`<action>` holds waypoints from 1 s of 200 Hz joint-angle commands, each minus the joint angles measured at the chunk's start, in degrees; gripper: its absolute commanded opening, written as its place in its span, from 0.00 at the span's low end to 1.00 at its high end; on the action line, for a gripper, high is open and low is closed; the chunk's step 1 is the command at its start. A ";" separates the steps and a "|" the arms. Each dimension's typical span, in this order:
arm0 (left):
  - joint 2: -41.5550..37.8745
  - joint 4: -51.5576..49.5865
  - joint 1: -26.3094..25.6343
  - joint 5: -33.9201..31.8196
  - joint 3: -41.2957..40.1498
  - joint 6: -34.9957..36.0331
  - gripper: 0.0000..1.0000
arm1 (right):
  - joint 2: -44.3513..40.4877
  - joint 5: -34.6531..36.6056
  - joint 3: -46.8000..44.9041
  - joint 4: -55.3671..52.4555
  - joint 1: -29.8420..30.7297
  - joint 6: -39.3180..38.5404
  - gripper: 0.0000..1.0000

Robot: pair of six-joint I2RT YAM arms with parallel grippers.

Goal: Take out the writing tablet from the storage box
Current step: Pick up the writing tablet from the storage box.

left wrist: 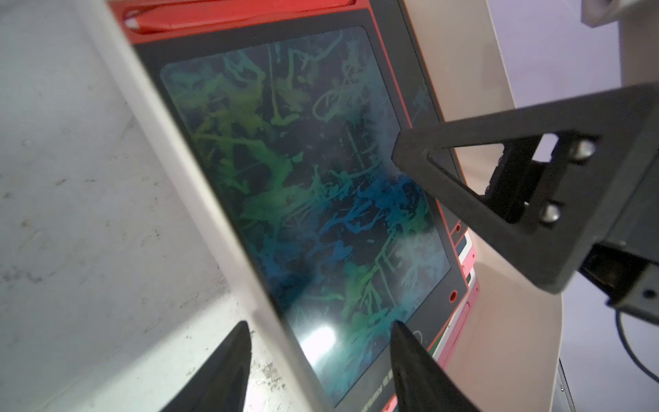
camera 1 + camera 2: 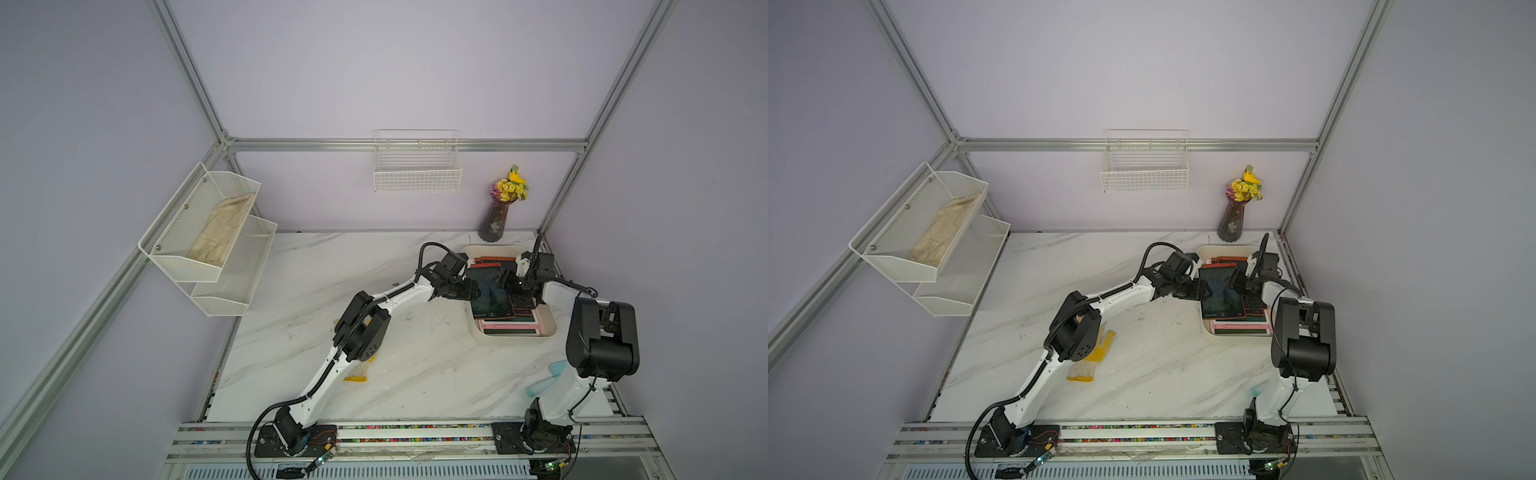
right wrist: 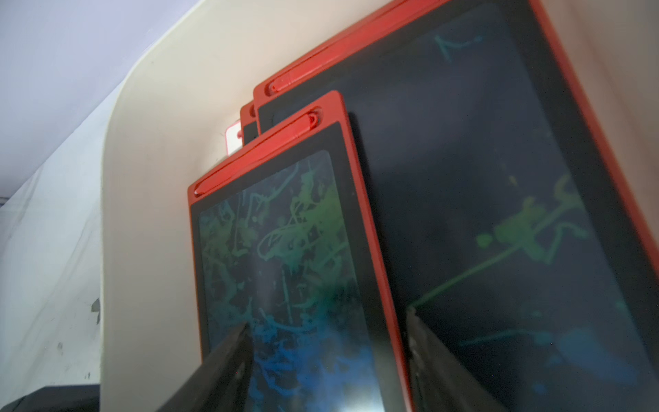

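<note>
Red-framed writing tablet [image 2: 490, 297] sits tilted atop the stack [image 2: 512, 329] inside the storage box [image 2: 515, 338]. Left gripper [image 1: 320, 323] — jaws apart, straddling box wall and tablet edge. Right gripper [image 3: 328, 316] — jaws apart across the opposite edge, one finger over the screen.

Left arm [image 2: 328, 378]: glossy white moulded shell links are alternating with matte black blocky joint housings [image 2: 361, 328]. A black corrugated cable conduit [image 2: 274, 406] is running along it, above a flat black base plate [image 2: 328, 432]. Right arm [image 2: 557, 399]: it is showing the same white and black. Black triangular open-frame finger [image 1: 517, 117]: it is carrying two silver screw heads [image 1: 585, 148].
</note>
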 commanded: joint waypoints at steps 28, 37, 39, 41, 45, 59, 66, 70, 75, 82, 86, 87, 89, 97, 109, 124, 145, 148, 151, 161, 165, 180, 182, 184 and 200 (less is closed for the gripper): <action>0.63 1.56 -0.13 0.84 3.03 -0.87 0.61 | -8.09 -9.36 -2.53 -1.27 1.46 2.16 0.54; 0.79 1.56 -0.14 0.85 3.06 -1.02 0.61 | -9.46 -10.13 -3.35 -0.68 1.74 2.56 0.53; 0.81 1.56 -0.08 0.88 3.06 -1.05 0.61 | -9.62 -10.29 -3.51 -0.68 1.77 2.58 0.53; 0.81 1.56 -0.13 0.93 3.06 -1.12 0.61 | -9.75 -10.50 -3.58 -0.68 1.73 2.58 0.52; 0.90 1.56 -0.18 0.97 3.14 -1.21 0.61 | -9.91 -10.66 -3.67 -0.65 1.75 2.62 0.52; 1.16 1.56 -0.12 1.26 3.45 -1.41 0.61 | -9.37 -10.51 -3.51 -1.10 1.78 2.16 0.51; 1.16 1.56 -0.19 1.56 3.50 -1.54 0.61 | -8.86 -10.51 -3.57 -1.09 1.76 2.04 0.49; 1.16 1.56 -0.18 1.63 3.55 -1.59 0.61 | -8.61 -10.51 -3.54 -1.01 1.75 2.06 0.48; 1.03 1.56 -0.19 1.67 3.49 -1.59 0.61 | -8.26 -10.48 -3.46 -1.00 1.74 2.06 0.46; 0.80 1.56 -0.30 1.61 3.35 -1.51 0.61 | -7.73 -10.31 -3.37 -1.00 1.89 2.06 0.43; 0.77 1.56 -0.36 1.55 3.26 -1.51 0.62 | -7.47 -10.22 -3.43 -0.93 1.95 2.06 0.43; 0.75 1.56 -0.34 1.53 3.25 -1.46 0.61 | -7.47 -10.22 -3.35 -0.94 1.97 2.06 0.43; 0.69 1.56 -0.39 1.49 3.17 -1.43 0.62 | -7.36 -10.16 -3.34 -0.81 1.93 2.06 0.43; 0.51 1.56 -0.43 1.40 3.07 -1.41 0.61 | -6.90 -9.93 -3.12 -0.92 2.06 1.97 0.42; 0.37 1.56 -0.41 1.26 3.14 -1.38 0.61 | -6.25 -9.52 -2.80 -0.79 2.08 1.88 0.38; 0.28 1.56 -0.45 1.34 2.98 -1.39 0.62 | -5.47 -9.43 -2.40 -0.93 2.16 1.86 0.31; 0.02 1.56 -0.49 1.26 2.54 -1.33 0.61 | -5.03 -9.82 -2.21 -0.34 2.33 2.06 0.24; -0.02 1.56 -0.50 1.26 2.46 -1.28 0.61 | -5.02 -9.84 -2.14 -0.30 2.36 2.06 0.22; -0.13 1.56 -0.45 1.10 2.38 -1.24 0.61 | -4.95 -9.86 -2.09 -0.28 2.35 2.06 0.21; -0.53 1.56 -0.50 0.76 1.82 -1.04 0.61 | -4.67 -9.87 -1.96 -0.28 2.36 2.06 0.20; -0.71 1.56 -0.50 0.59 1.68 -0.90 0.61 | -4.58 -9.95 -1.96 -0.28 2.38 2.03 0.18; -1.60 1.56 -0.49 -0.21 0.90 -0.34 0.62 | -4.27 -10.10 -1.72 -0.40 2.37 1.97 0.12; -1.68 1.56 -0.49 -0.31 0.85 -0.29 0.62 | -4.23 -10.07 -1.70 -0.43 2.34 1.90 0.11; -1.77 1.56 -0.50 -0.37 0.75 -0.25 0.62 | -4.22 -10.19 -1.63 -0.49 2.33 1.89 0.10; -2.64 1.56 -0.38 -0.77 0.30 0.15 0.63 | -4.03 -10.34 -0.96 -1.10 2.36 1.49 0.03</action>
